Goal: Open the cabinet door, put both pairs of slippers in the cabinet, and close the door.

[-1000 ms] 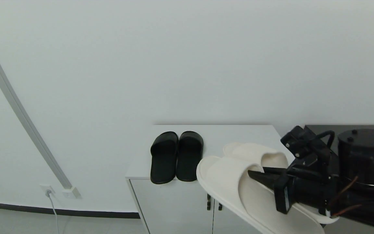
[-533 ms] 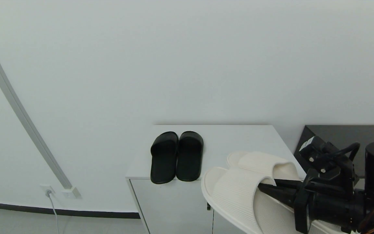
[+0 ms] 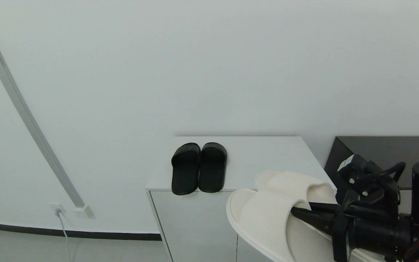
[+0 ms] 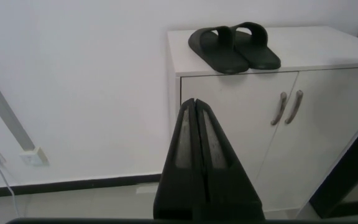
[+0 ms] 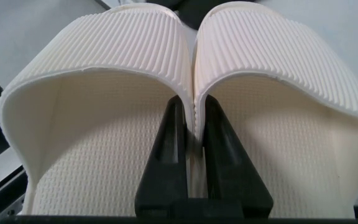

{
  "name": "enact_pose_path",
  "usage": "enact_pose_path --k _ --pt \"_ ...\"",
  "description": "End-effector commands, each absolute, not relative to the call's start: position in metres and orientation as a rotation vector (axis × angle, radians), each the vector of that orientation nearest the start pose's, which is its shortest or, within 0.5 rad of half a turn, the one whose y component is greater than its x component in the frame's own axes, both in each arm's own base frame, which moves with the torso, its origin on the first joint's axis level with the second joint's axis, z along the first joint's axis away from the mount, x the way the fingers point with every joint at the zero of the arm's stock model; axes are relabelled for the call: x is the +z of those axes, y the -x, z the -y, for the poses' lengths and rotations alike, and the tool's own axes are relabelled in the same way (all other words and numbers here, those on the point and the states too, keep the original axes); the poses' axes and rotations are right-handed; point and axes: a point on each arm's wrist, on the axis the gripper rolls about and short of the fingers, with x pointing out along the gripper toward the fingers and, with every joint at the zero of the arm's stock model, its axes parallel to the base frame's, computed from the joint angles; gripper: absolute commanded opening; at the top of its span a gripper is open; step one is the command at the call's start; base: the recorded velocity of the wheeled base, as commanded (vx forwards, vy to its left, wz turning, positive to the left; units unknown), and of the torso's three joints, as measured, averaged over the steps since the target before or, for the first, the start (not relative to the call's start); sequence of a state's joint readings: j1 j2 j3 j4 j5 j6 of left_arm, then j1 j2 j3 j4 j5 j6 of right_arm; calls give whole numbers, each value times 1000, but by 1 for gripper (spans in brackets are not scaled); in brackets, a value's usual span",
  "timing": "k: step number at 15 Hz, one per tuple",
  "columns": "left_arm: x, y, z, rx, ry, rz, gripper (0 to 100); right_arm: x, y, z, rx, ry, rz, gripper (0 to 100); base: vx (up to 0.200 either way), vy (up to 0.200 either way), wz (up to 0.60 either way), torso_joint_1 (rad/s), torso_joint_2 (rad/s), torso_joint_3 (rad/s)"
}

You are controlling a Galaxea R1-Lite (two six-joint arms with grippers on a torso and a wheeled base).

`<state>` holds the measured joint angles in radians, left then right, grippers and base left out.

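Head view: I see smooth black slippers (image 3: 198,167) side by side at the flat white cabinet's (image 3: 195,225) front edge, with bare top to their right. Left wrist: my left tool (image 4: 195,104) is pressed closed on nothing, facing the closed doors' curved handles (image 4: 289,107). Right wrist: my right tool (image 5: 194,112) pinches the ribbed cream slippers' (image 5: 104,68) inner straps together, off the cabinet.

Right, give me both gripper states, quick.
Left gripper: closed, holding nothing.
Right gripper: closed on the white slippers, pinching their inner edges together.
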<state>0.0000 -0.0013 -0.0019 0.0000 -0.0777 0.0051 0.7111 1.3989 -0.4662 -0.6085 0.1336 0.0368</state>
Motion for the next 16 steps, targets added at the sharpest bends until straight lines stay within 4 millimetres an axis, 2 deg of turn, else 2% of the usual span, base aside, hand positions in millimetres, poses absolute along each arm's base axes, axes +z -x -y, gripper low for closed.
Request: enact_pose_path --k 1,12,16 --pt "76 23 2 -78 -5 2 0 165 -157 -139 829 64 -347 0 0 0 0 0 0 0" --pt "76 23 2 -78 -5 2 0 158 -152 -138 845 77 -368 0 0 0 0 0 0 0" --pt "76 23 2 -77 -5 0 0 155 -150 -138 847 81 -382 0 0 0 0 -127 276 154"
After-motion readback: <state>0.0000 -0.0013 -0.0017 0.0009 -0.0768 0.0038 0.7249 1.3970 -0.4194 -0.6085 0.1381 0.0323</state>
